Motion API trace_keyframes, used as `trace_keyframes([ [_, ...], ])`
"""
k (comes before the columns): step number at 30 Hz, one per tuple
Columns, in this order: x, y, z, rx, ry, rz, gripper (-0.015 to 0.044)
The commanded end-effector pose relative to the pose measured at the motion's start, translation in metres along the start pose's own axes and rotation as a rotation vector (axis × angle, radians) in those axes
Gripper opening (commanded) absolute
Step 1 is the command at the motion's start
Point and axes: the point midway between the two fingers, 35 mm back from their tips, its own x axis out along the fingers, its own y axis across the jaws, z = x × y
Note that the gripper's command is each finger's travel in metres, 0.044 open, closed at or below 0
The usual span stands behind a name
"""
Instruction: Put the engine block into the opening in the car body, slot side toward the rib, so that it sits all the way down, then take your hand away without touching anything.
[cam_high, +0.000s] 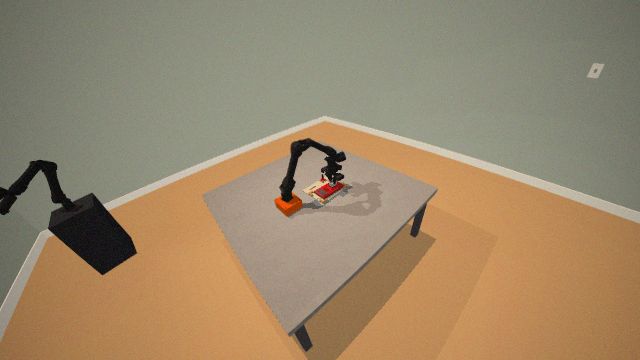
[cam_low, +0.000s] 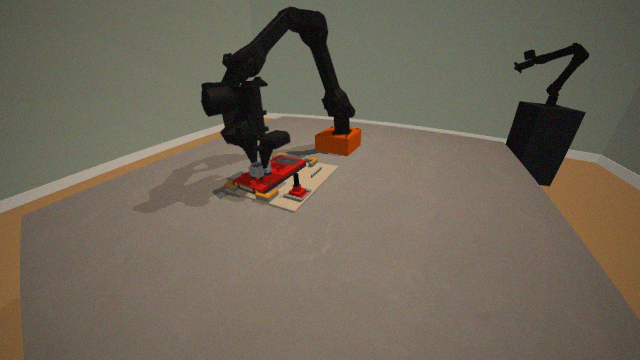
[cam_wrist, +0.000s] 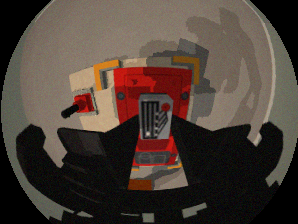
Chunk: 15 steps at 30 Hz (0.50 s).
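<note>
The red car body (cam_high: 324, 192) (cam_low: 287, 168) (cam_wrist: 152, 75) lies flat between yellow-and-grey corner brackets (cam_low: 268, 195) (cam_wrist: 106, 66). The grey engine block (cam_low: 256, 170) (cam_wrist: 149, 120) has dark grooves, slanted pipes and a red round spot on top. It is upright over the middle of the car body and stands proud of its top. My gripper (cam_low: 261, 166) (cam_wrist: 154, 117) points down and is shut on the engine block, one finger on each side. The opening and the rib are hidden under the block and fingers, so I cannot tell how deep the block sits.
A beige board (cam_low: 328, 171) (cam_wrist: 102, 117) lies under the car body. On it stands a red base with a black lever (cam_low: 297, 190) (cam_wrist: 84, 103), beside the car. My arm's orange base (cam_high: 288, 204) (cam_low: 338, 142) is behind. Another arm stands on a black block (cam_high: 92, 237) (cam_low: 542, 142) off the table.
</note>
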Motion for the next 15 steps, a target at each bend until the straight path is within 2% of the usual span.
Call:
trace_keyframes([
  [1,0.0015,0.0003,0.0001,-0.005,0.0,0.002,0.0158],
  [15,0.0044,0.0003,0.0001,-0.004,0.0,0.002,0.0158],
])
